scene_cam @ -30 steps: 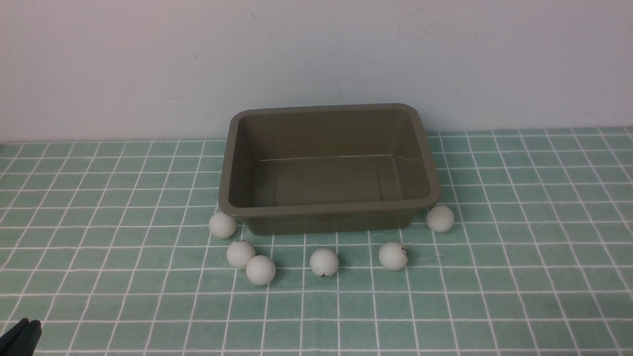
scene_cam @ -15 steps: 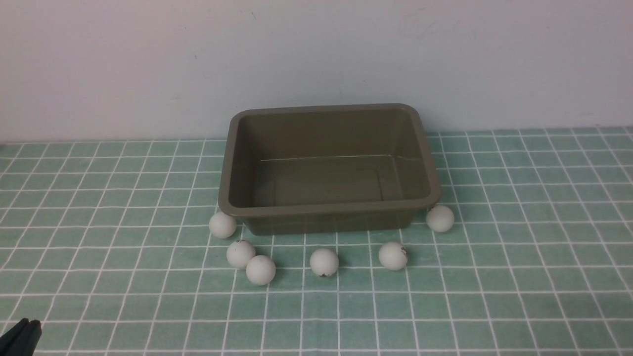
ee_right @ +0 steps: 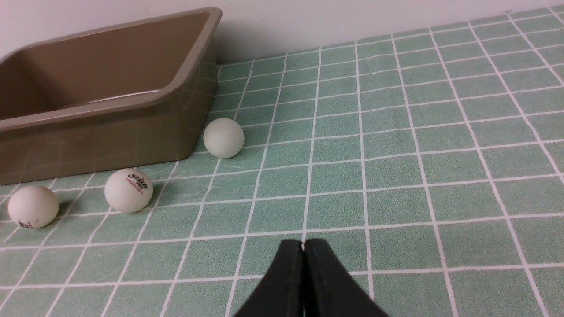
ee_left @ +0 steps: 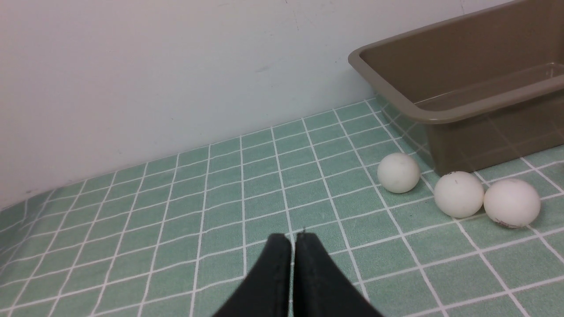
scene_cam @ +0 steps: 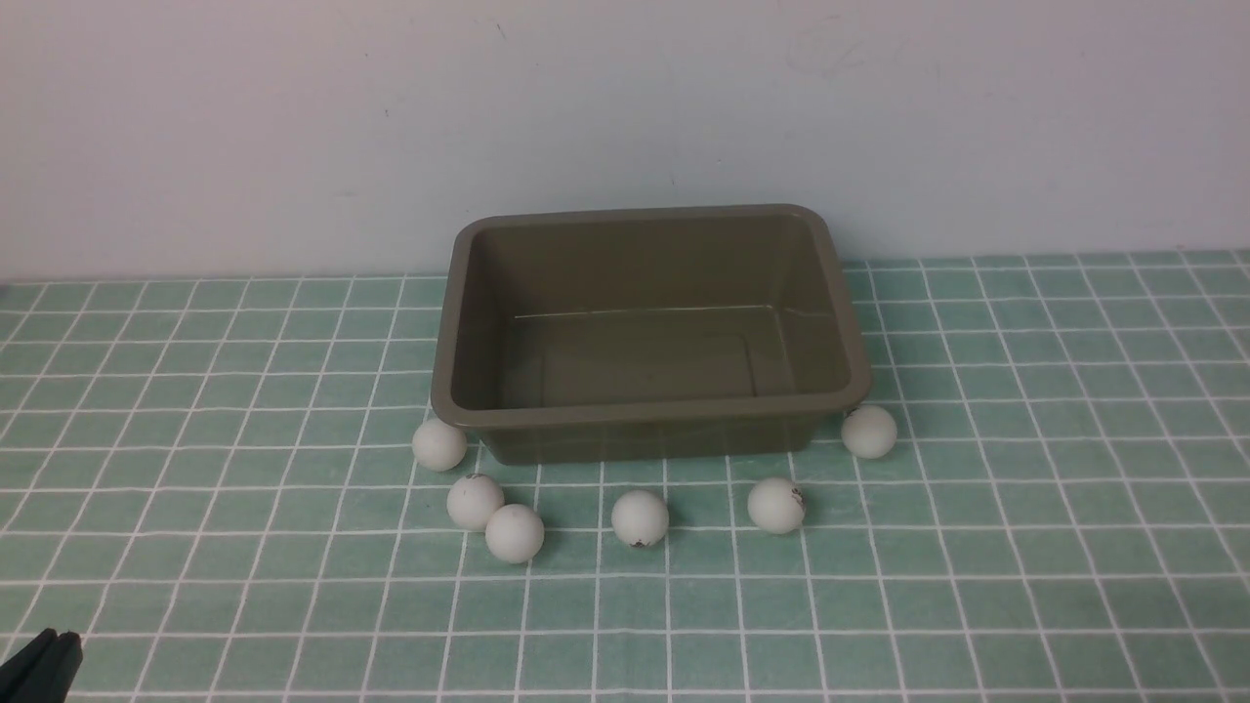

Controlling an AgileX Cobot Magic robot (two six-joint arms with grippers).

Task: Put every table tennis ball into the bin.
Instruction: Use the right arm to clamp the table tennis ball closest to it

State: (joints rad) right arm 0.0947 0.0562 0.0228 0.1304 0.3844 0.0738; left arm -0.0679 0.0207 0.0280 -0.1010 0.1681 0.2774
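Observation:
The olive-brown bin [scene_cam: 451,391] stands empty against the back wall. Several white table tennis balls lie on the cloth along its front: one at the left corner [scene_cam: 439,444], a touching pair [scene_cam: 476,501] [scene_cam: 515,533], one in the middle [scene_cam: 640,517], one right of it [scene_cam: 776,505], one at the right corner [scene_cam: 868,432]. My left gripper [ee_left: 293,238] is shut and empty, low at the near left [scene_cam: 47,644], well short of the left-hand balls [ee_left: 398,173]. My right gripper [ee_right: 303,245] is shut and empty, well short of the right-hand balls [ee_right: 223,138]; the front view does not show it.
A green checked cloth [scene_cam: 1025,586] covers the table up to a plain white wall [scene_cam: 293,127] just behind the bin. Nothing else lies on the cloth to either side of the bin or in front of the balls.

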